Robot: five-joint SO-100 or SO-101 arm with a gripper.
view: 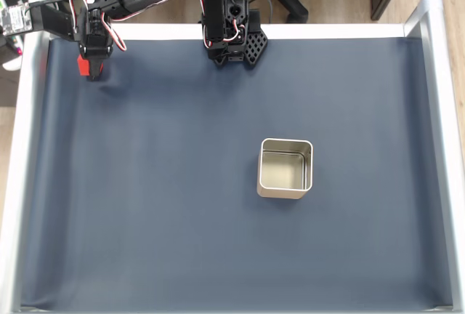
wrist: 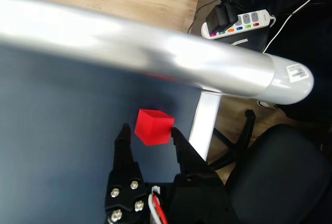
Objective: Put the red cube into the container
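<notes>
In the wrist view the gripper [wrist: 149,133] has its 2 black fingers spread, and the red cube [wrist: 153,126] sits right at their tips, between them; the finger on the right of that view looks to be touching the cube's side, while the left fingertip [wrist: 123,130] stands a little apart from it, so nothing is clamped. The cube rests on the dark blue mat [wrist: 57,146], just ahead of the hand and close under the silver rail [wrist: 155,58] that frames the table. Past the rail, a power strip [wrist: 238,23] lies on a dark surface beside the wooden floor, and a black office chair [wrist: 280,177] stands beside the hand on that view's right. In the fixed view the gripper [view: 93,69] is down at the mat's upper left corner with a patch of red at its tip, and the container [view: 285,168] stands open, upright and empty, well apart from the hand, toward the lower right of it.
</notes>
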